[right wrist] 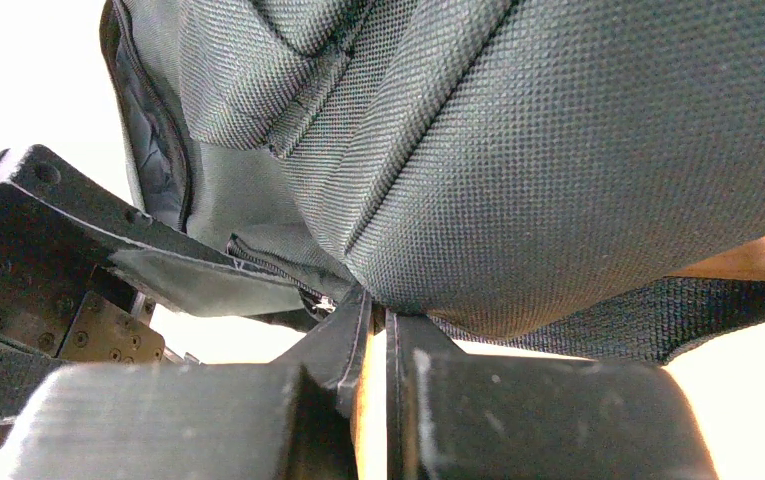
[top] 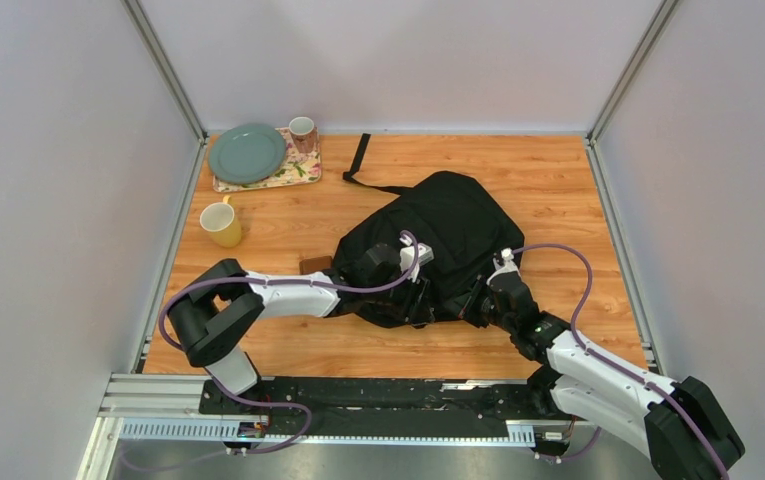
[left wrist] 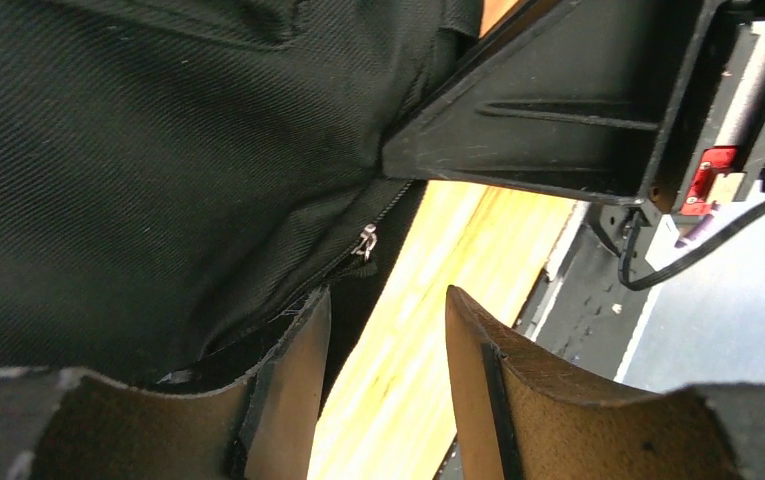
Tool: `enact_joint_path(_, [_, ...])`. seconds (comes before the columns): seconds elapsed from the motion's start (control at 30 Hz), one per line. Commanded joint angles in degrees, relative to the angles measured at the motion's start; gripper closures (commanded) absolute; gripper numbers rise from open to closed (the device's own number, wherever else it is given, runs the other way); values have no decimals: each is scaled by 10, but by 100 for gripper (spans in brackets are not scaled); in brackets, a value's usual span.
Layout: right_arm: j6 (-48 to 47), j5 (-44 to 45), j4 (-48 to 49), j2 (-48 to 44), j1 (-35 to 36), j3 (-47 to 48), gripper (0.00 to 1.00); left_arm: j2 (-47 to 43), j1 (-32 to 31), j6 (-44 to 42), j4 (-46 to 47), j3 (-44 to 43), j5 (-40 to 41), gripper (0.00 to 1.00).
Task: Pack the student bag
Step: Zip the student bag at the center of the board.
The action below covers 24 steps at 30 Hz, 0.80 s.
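Note:
The student bag (top: 448, 225), a large black backpack, lies in the middle of the table with a strap trailing to the back. Both grippers are at its near edge. My left gripper (top: 420, 300) (left wrist: 388, 293) is open, with bare wood showing between its fingers. Its left finger (left wrist: 293, 370) rests against the bag's (left wrist: 138, 170) zip edge, just below a small metal zip pull (left wrist: 366, 240). My right gripper (top: 478, 305) (right wrist: 379, 312) is shut, its tips pinching the lower edge of the bag's fabric (right wrist: 558, 150). The bag's inside is hidden.
A small brown wallet (top: 315, 264) lies just left of the bag. A yellow mug (top: 221, 223) stands further left. At the back left, a green plate (top: 246, 152) and a pink mug (top: 302, 130) sit on a floral mat (top: 293, 172). The rail (top: 358, 400) runs along the near edge.

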<state>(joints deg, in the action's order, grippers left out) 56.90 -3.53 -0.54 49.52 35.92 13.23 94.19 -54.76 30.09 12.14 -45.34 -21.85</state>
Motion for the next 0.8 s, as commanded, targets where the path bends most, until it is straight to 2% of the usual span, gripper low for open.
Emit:
enact_joint_path(0.0, [-9,-20,23,-9,3,13,96,-30,2,-54,-38,-4,82,44])
enact_joint_path(0.27, [-7,-22,22,-8,2,14,96,-29,2,-74,-55,-5,108,39])
enact_joint_path(0.47, [-11,-23,18,-8,2,21,96,6,2,-56,-34,-14,38,39])
enact_joint_path(0.77, [-12,-24,19,-9,3,17,96,31,2,-11,18,-32,-11,44])
